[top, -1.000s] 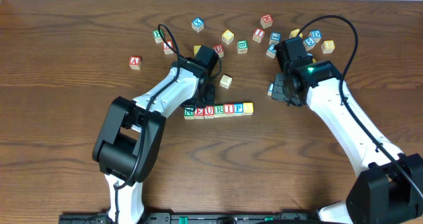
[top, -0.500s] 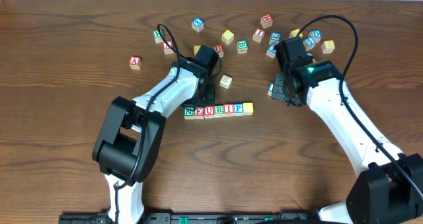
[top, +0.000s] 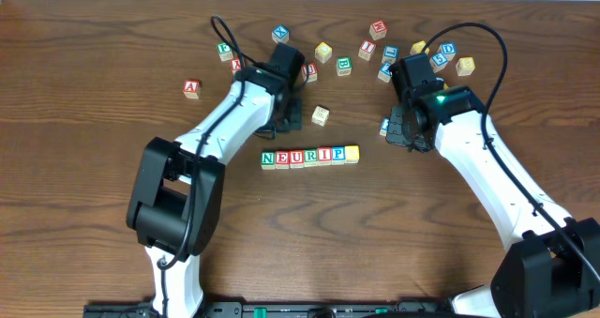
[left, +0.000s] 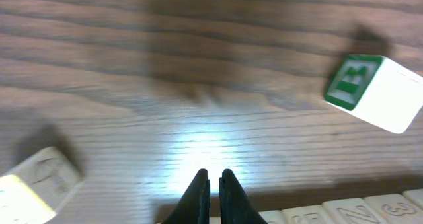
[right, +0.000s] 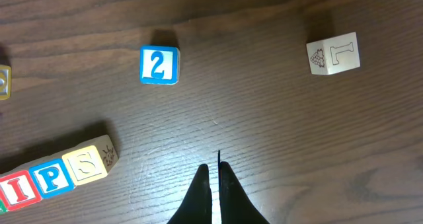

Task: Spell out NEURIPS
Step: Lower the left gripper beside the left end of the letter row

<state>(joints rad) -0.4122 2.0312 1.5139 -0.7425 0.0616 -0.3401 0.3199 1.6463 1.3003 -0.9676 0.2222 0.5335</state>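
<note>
Tabletop (top: 94, 215); NEURIPS row (top: 309, 156), S (top: 352, 153) illegible overhead

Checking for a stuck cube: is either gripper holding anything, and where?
Nothing: the left gripper and right gripper are both shut and empty.

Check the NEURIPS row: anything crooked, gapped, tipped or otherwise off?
Nothing stands out. The NEURIPS row sits cube against cube, letters up, in order, with S closing the end; it only slants faintly across the table. Spare cubes lie scattered beyond it, apart from the row. The left pincer and right pincer are shut, empty.
</note>
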